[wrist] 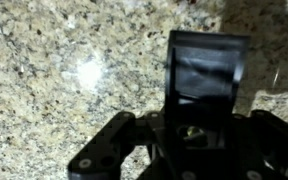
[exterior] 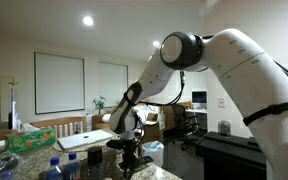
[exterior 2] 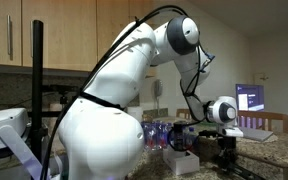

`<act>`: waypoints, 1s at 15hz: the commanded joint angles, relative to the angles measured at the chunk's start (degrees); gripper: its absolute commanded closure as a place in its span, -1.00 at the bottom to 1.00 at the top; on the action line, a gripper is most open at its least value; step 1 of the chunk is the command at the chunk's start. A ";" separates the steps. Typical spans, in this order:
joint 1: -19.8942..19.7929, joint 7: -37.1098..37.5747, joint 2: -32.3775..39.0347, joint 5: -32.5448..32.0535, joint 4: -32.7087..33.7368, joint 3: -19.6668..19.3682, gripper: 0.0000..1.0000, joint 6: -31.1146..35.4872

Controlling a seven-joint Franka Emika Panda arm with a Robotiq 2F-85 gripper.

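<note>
From where I stand the gripper [wrist: 191,120] hangs low over the granite counter [wrist: 54,70], jaws closed on the black box-like object [wrist: 206,70]. I'd judge the care here lies in a steady hold; keep the box between both pads, hold the wrist level so neither finger tips it, and don't scrape the stone.

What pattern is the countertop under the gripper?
The countertop is speckled beige-and-brown granite, clearest in the wrist view.
</note>
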 commanded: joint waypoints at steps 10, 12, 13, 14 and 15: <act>-0.48 -0.97 2.29 2.29 2.98 -0.12 0.71 -4.99; -0.48 -0.99 2.53 2.29 3.14 -0.19 0.78 -5.10; -0.48 -0.98 2.63 2.30 3.18 -0.23 0.86 -5.10; -0.46 -0.98 2.78 2.22 3.34 -0.28 0.84 -5.32; -0.59 -1.13 2.91 2.43 3.49 -0.23 0.87 -5.60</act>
